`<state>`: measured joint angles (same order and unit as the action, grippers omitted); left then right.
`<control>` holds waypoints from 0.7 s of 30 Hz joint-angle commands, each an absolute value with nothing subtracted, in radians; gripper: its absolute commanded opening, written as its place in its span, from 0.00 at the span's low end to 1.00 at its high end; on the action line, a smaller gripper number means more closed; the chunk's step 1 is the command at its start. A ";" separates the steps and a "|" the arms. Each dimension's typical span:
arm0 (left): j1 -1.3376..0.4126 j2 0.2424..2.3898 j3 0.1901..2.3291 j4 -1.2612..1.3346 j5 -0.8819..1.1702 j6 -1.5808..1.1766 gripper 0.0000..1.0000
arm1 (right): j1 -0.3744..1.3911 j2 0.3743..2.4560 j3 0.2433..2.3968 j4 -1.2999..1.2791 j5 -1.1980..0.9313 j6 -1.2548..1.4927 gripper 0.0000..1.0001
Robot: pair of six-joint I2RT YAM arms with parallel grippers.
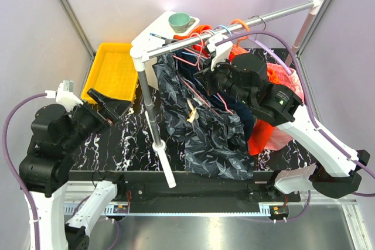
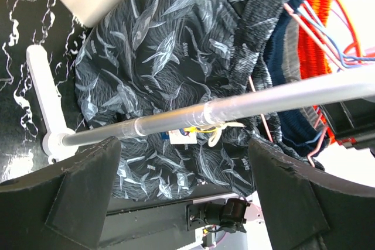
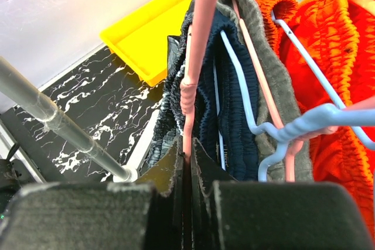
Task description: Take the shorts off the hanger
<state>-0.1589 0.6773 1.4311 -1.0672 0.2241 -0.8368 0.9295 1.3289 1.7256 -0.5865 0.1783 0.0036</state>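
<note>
The shorts (image 1: 205,130), dark with pale leaf shapes, hang from the rail and drape down onto the table. They also fill the left wrist view (image 2: 158,57) and show in the right wrist view (image 3: 171,74). The pink hanger (image 1: 188,61) hangs on the rail among other hangers. My right gripper (image 1: 206,75) is at the rail, shut on the pink hanger's wire (image 3: 196,45); in the right wrist view the gripper (image 3: 187,153) has its jaws pressed together on it. My left gripper (image 1: 114,103) is open and empty, left of the shorts, and in its own view (image 2: 183,144) it faces them.
The rack's rail (image 1: 234,27) and post (image 1: 149,106) stand mid-table. A navy garment (image 3: 234,86) on a light blue hanger (image 3: 281,127) and an orange garment (image 1: 263,136) hang beside the shorts. A yellow tray (image 1: 114,71) lies back left. A green bowl (image 1: 179,21) sits behind the rack.
</note>
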 commanded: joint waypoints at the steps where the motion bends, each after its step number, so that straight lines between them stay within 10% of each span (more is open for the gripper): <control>1: -0.156 0.703 1.433 -1.025 0.239 -0.851 0.92 | 0.940 1.327 1.779 -0.474 0.164 -0.018 0.00; 21: -0.155 0.798 1.398 -0.853 0.311 -0.994 0.92 | 0.942 1.183 1.775 -0.509 -0.047 0.066 0.00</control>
<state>-0.1589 0.7822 1.4220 -1.0004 0.2455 -0.9264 0.9295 1.2697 1.7954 -0.5869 0.0269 0.0467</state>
